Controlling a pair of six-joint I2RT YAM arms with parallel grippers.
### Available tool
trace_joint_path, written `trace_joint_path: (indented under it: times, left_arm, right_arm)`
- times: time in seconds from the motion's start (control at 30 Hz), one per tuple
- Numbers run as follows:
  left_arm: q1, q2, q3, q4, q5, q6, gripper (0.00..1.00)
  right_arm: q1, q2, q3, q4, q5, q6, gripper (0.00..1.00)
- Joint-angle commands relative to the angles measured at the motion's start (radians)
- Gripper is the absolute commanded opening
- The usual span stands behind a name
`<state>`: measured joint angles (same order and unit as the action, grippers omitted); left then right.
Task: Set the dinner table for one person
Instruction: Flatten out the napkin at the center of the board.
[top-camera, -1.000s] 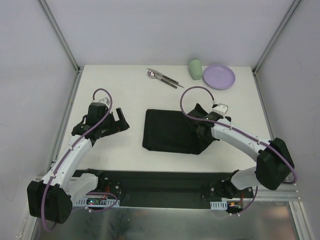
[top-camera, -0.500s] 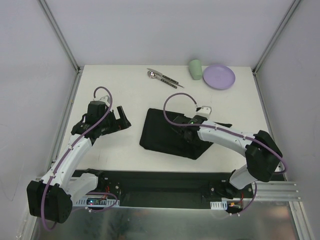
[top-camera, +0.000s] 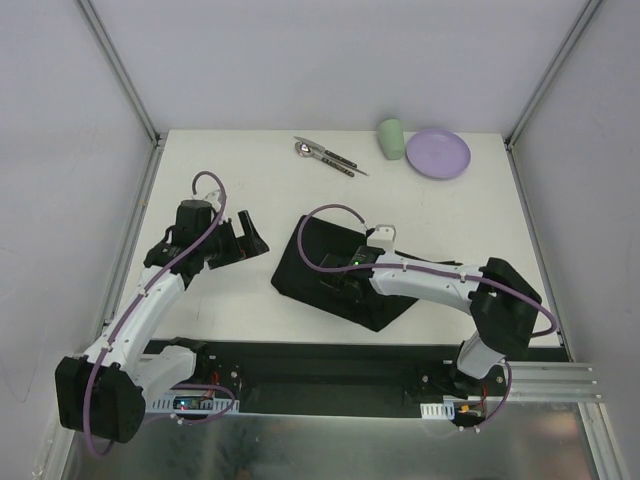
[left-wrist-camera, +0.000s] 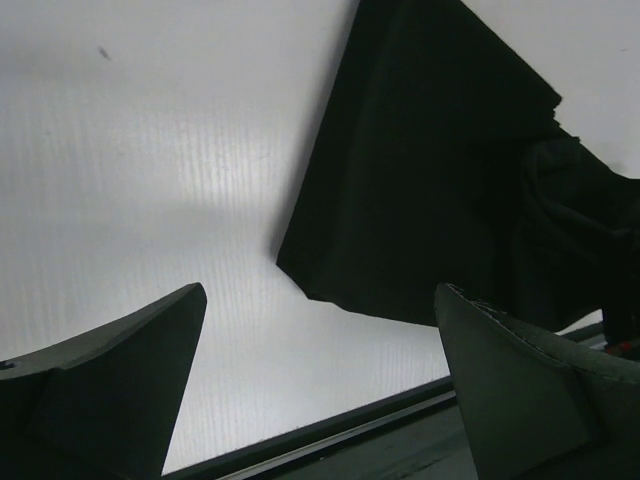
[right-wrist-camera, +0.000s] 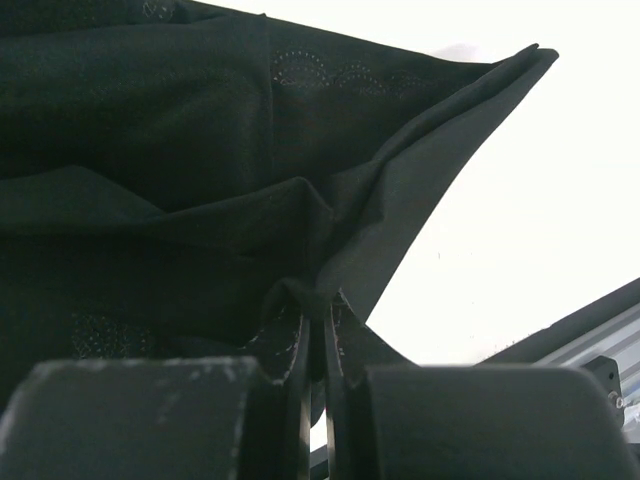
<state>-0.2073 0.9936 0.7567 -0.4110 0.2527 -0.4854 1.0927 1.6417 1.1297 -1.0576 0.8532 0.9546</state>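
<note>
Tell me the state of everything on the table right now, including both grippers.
Black mat: rumpled, one edge lifted and folded over.
Right gripper: shut on a fold of the mat.
Left gripper: open, empty, beside the mat.
Purple plate: flat, empty, far right corner.
Green cup: beside the plate; upright or not, cannot tell.
Cutlery: lying bunched together near the far edge.

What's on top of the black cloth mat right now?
Only the right arm, reaching over the black cloth mat, with the right fingers shut on a raised fold. Nothing else rests on it. The cloth beneath the arm is hidden.
</note>
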Motion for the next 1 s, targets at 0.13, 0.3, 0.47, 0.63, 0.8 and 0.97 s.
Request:
trace_joint_path:
  times: [0.13, 0.3, 0.47, 0.63, 0.8, 0.97]
  left_arm:
    - [-0.055, 0.103, -0.043, 0.322, 0.269, -0.247, 0.99]
    - [-0.216, 0.304, 0.012, 0.591, 0.345, -0.427, 0.99]
    - [-0.283, 0.425, 0.007, 0.800, 0.387, -0.561, 0.99]
    - [-0.311, 0.497, 0.036, 0.838, 0.361, -0.590, 0.99]
    - [-0.331, 0.574, 0.111, 0.837, 0.362, -0.594, 0.99]
    - [-0.356, 0.631, 0.173, 0.827, 0.361, -0.598, 0.99]
  right_arm:
    - [0.015, -0.039, 0.016, -0.091, 0.018, 0.085, 0.01]
    - [0.016, -0.072, 0.007, -0.122, 0.033, 0.102, 0.01]
    - [0.015, -0.094, 0.015, -0.166, 0.050, 0.130, 0.01]
    - [0.019, -0.108, 0.007, -0.173, 0.056, 0.133, 0.01]
    - [0.033, -0.100, 0.013, -0.173, 0.055, 0.134, 0.01]
    - [0.042, -0.083, 0.021, -0.168, 0.047, 0.141, 0.01]
